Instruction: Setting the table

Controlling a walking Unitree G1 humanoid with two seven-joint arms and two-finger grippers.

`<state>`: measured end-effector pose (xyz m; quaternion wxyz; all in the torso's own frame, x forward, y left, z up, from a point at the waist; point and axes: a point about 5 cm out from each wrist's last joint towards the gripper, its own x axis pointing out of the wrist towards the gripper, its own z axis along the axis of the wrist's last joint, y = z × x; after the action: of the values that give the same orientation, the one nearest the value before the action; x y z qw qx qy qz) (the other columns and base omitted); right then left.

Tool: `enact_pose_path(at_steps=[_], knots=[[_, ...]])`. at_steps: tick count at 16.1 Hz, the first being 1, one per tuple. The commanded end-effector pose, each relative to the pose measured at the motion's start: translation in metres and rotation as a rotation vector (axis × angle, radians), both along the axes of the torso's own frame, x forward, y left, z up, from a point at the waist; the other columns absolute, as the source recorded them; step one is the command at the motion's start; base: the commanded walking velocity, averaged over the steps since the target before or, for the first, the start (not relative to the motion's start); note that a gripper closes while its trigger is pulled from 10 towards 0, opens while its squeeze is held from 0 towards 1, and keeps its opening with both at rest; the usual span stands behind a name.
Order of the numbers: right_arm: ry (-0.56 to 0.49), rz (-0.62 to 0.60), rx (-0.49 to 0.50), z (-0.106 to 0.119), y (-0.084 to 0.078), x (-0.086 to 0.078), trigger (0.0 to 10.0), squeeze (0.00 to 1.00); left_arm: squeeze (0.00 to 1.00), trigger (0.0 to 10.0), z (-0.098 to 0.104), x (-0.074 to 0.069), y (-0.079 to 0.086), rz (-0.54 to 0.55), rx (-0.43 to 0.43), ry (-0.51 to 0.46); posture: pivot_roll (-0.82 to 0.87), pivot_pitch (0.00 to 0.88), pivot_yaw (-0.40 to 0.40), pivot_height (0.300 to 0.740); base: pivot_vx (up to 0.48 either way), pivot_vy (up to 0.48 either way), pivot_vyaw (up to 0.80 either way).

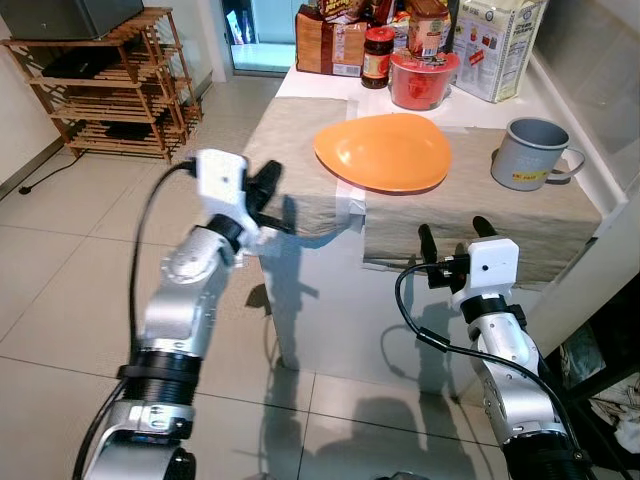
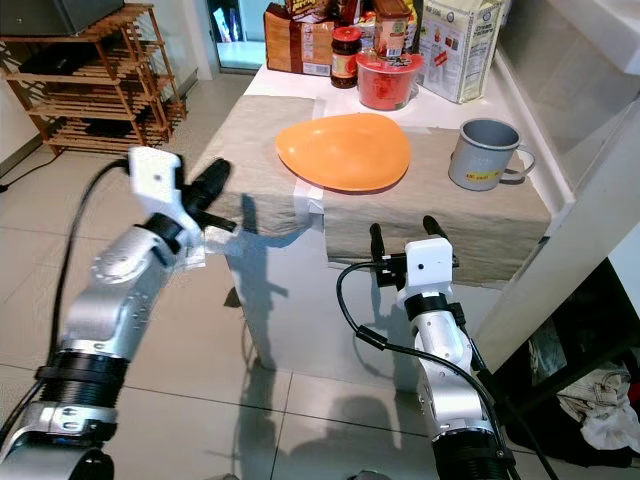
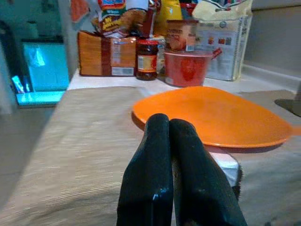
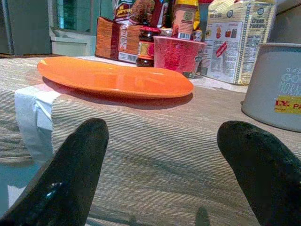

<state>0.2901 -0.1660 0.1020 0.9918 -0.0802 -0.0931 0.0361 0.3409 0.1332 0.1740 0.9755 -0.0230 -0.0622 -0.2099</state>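
- Pale floor tiles (image 1: 60, 290) run under a narrow white table (image 1: 330, 310) draped with two beige cloths (image 1: 290, 150) joined by white tape (image 1: 352, 205); a wooden rack (image 1: 110, 90) stands far left.
- On the cloths sit an orange plate (image 1: 383, 151) near the middle and a grey mug (image 1: 530, 153) to its right, handle pointing right. Food packets, a jar (image 1: 377, 57) and a red tub (image 1: 422, 78) crowd the far end, apart from the plate.
- The left gripper (image 1: 272, 205) hovers at the table's near-left edge, its two black fingers pressed together and holding nothing; its wrist view looks straight at the plate's rim.
- The right gripper (image 1: 455, 238) hovers at the near edge, fingers spread wide and empty, with the plate and mug ahead of it.
- Risk, as I judge it: the cloths hang loose over the near edge, so a fingertip coming in low could catch the fabric and drag plate and mug toward the drop.
- The plate is shallow and smooth; a pinch on its thin rim may slip or tip it.
- The mug stands near the table's right edge, so a sideways nudge from the right gripper could push it against the wall.
- A reach past the plate could knock the tall packets behind.
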Motion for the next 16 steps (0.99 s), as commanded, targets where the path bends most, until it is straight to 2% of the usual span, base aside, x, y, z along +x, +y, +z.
enact_pose_path(at_steps=[1, 3, 7, 8, 12, 16], knots=[[-0.011, -0.006, -0.004, 0.0040, -0.0003, -0.0004, 10.0, 0.00, 0.00, 10.0, 0.0070, 0.0047, -0.0084, -0.034, -0.009, -0.012, -0.09, 0.000, 0.071, 0.736, 0.000, 0.000, 0.00], [-0.008, -0.007, 0.007, 0.0025, -0.0007, -0.0017, 10.0, 0.00, 0.00, 10.0, 0.0095, 0.0067, -0.0118, -0.047, -0.016, -0.014, -0.09, 0.000, 0.074, 0.736, 0.000, 0.000, -0.74], [0.011, -0.008, -0.007, -0.0013, 0.0001, -0.0025, 10.0, 0.00, 0.00, 10.0, 0.0107, 0.0078, -0.0099, -0.050, -0.007, -0.021, -0.09, 0.000, 0.075, 0.736, 0.000, 0.000, 0.00], [0.018, -0.012, 0.002, -0.0023, -0.0003, -0.0019, 10.0, 0.00, 0.00, 10.0, 0.0102, 0.0079, -0.0083, -0.042, -0.006, -0.021, -0.09, 0.000, 0.072, 0.736, 0.000, 0.000, -0.76], [0.006, -0.001, -0.018, -0.0015, -0.0007, -0.0025, 10.0, 0.00, 0.00, 10.0, 0.0054, 0.0076, -0.0055, -0.010, 0.003, -0.013, -0.09, 0.000, 0.062, 0.736, 0.000, 0.000, 0.00], [0.008, 0.010, -0.015, -0.0024, 0.0020, -0.0037, 10.0, 0.00, 0.00, 10.0, 0.0127, 0.0130, -0.0035, 0.006, 0.019, -0.031, -0.09, 0.000, 0.068, 0.736, 0.000, 0.000, 0.00]])
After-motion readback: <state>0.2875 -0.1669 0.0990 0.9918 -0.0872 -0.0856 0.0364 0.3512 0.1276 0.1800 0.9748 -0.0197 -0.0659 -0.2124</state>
